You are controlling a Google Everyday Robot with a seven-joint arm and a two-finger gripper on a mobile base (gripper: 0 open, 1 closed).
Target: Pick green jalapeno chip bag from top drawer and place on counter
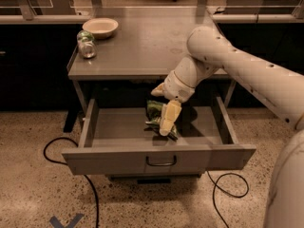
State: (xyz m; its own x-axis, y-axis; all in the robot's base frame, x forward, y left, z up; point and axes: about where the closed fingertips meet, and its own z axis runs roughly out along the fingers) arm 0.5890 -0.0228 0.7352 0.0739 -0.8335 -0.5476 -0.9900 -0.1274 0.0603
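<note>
The green jalapeno chip bag [154, 111] lies in the middle of the open top drawer [118, 127], whose front panel carries a dark wire handle [161, 163]. My gripper [167, 122] hangs down from the white arm into the drawer, directly over the right part of the bag and covering it. I cannot see whether it touches the bag. The grey counter [142, 46] is the table top right above the drawer.
A pale bowl [100, 27] and a small drink can [86, 45] on its side sit at the counter's back left. Black cables [59, 148] run over the speckled floor on both sides. A pale ledge with glass panels [42, 19] runs behind the counter.
</note>
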